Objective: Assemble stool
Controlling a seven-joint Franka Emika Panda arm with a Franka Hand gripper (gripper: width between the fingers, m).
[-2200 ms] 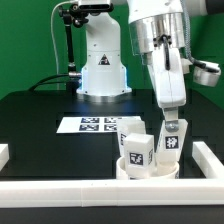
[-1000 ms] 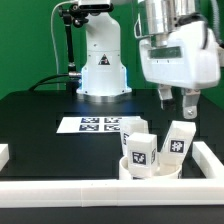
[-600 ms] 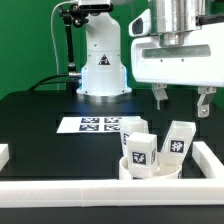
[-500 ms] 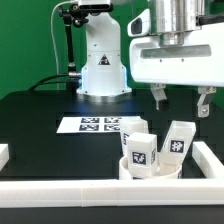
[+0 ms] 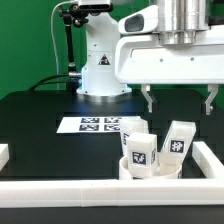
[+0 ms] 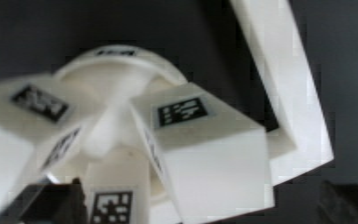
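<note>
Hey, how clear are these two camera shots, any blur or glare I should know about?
Exterior view: evenly lit and fairly sharp, the tags on the marker board and the stool legs are readable, and the open gripper looks crisp. Wrist view: soft and out of focus, the legs fill the frame very close, tags are smeared, white plastic looks washed out against the dark table.

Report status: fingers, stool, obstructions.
Gripper above the stool, fingers open, holding nothing. Legs standing on seat, against rim bar. Marker board behind; nothing in the way.
</note>
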